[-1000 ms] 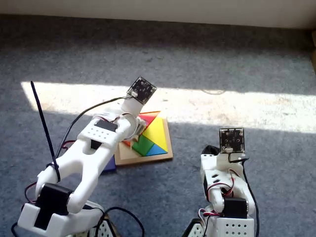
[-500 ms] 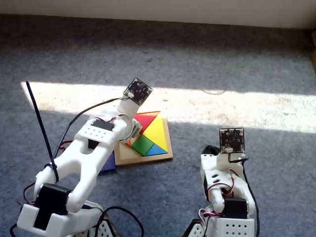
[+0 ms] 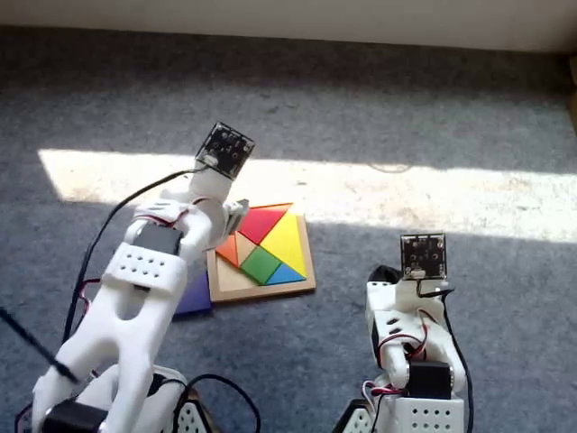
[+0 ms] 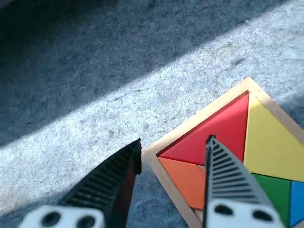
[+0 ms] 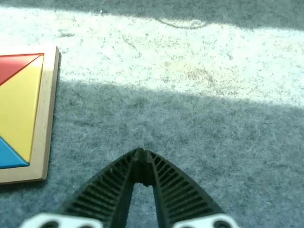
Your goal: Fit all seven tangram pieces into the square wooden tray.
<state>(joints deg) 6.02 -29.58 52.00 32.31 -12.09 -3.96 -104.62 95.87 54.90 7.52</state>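
Over one corner of the wooden tray (image 3: 270, 290) hangs the left gripper (image 4: 174, 141). Its two fingers are wide apart and nothing is between them. One finger is above the carpet (image 3: 406, 135) just outside the rim; the other is above the line where the red piece (image 4: 228, 123) meets the orange piece (image 4: 187, 178). I judge that the gripper stands open like this because it carries nothing and is ready to take a piece.

The tray lies flat on the carpet, half in a strip of sunlight. Inside it the red, the orange, the yellow piece (image 3: 287, 242), the green piece (image 3: 261, 263) and the blue piece (image 3: 288, 272) sit flush together, so these seem already fitted. A patch of bare wood (image 3: 227, 276) remains along the side nearest to the left arm. On the carpet just beside that side lies a dark blue piece (image 3: 196, 296), partly hidden under the arm. Probably it belongs in the bare patch, so the task is not finished. I cannot tell whether more pieces are missing.

The right gripper (image 5: 140, 154) has its fingers pressed together and holds nothing. It points at the carpet beside the tray, apart from the rim. The right arm is folded back, likely parked to leave room for the other arm.
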